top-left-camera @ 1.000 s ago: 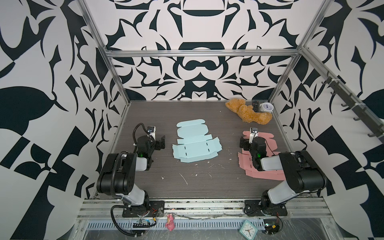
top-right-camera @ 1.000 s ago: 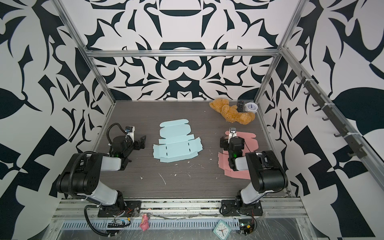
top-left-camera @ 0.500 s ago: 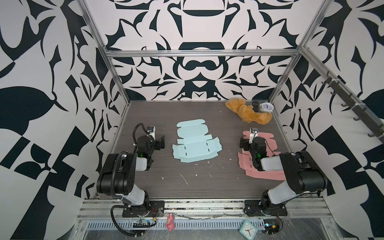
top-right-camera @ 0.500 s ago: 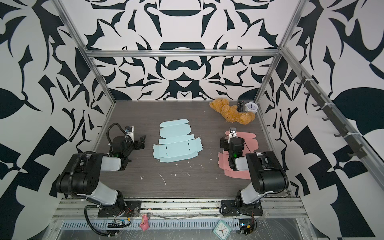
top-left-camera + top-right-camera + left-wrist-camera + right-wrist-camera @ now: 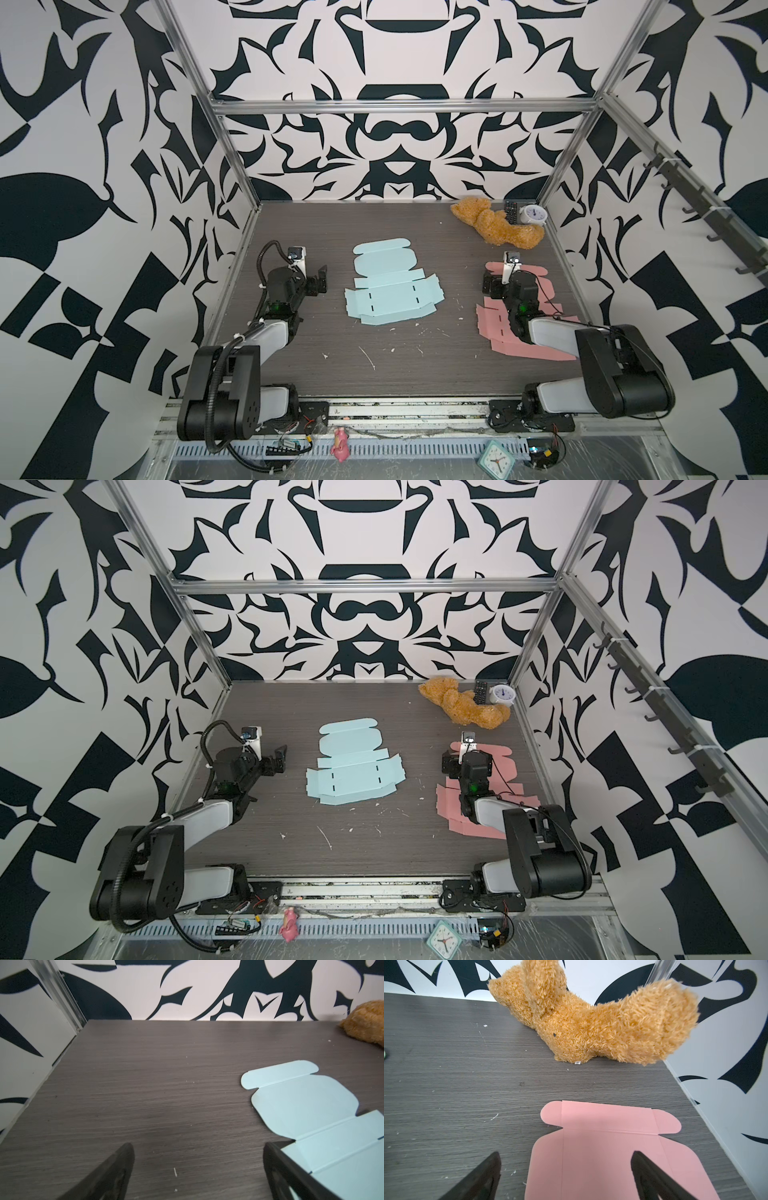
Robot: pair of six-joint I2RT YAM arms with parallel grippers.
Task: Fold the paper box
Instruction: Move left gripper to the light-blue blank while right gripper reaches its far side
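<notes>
While the left tool (image 5: 198, 1147) and right tool (image 5: 565, 1153) gape empty, the light-blue paper box (image 5: 390, 297) lies flat and unfolded.

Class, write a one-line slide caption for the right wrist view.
Open right claw over an unfolded pink box blank, with a tan plush toy lying beyond it on the dark wood-grain tabletop.

Three walls (image 5: 395, 137) in a bold black-and-white leaf-like pattern enclose the workspace in both top views. Silver aluminium bars (image 5: 399, 106) run up the corners and across the back wall. The table (image 5: 374, 224) is dark grey with a fine wood grain, flecked with small white scraps (image 5: 367, 358). A dark rail of hooks (image 5: 708, 773) is fixed along the right-hand wall. Light is even and soft, with only faint shadows
</notes>
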